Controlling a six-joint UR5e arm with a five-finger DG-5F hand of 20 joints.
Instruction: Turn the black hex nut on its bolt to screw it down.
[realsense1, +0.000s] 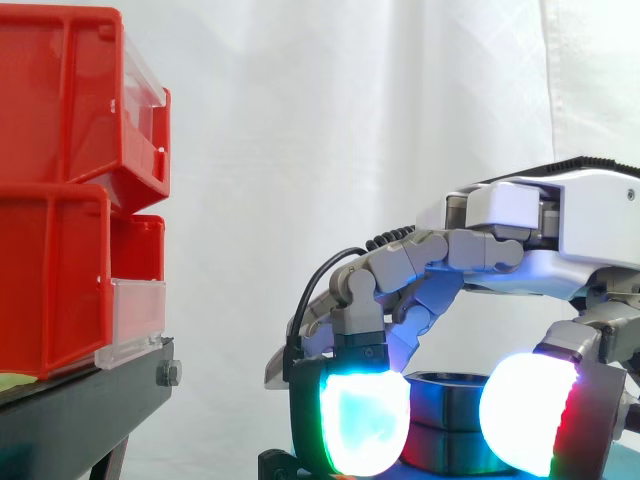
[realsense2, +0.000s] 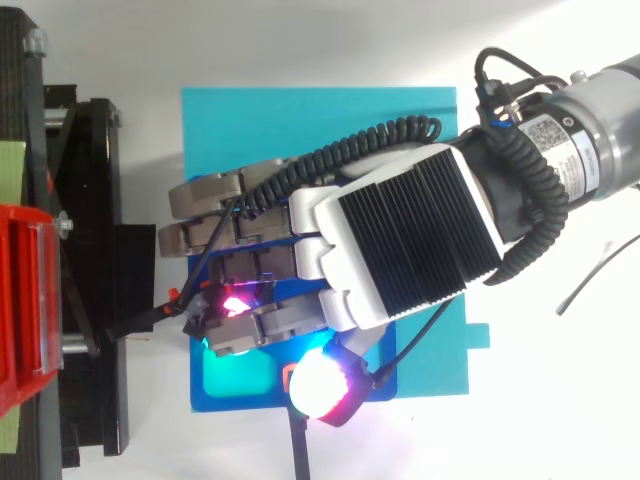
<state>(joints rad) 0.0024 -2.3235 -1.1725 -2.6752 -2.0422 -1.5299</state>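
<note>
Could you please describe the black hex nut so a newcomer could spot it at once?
Right of the red bins, the hand arches over a blue plate. Under it, the black hex nut is the dark squat ring between the glowing pads.

no text, numbers or signs legible anywhere. one small white sticker (realsense2: 548, 131) on the wrist (realsense2: 603, 140) just behind the hand (realsense2: 400, 235) has a dark square code patch and tiny print beside it, too small to read.
</note>
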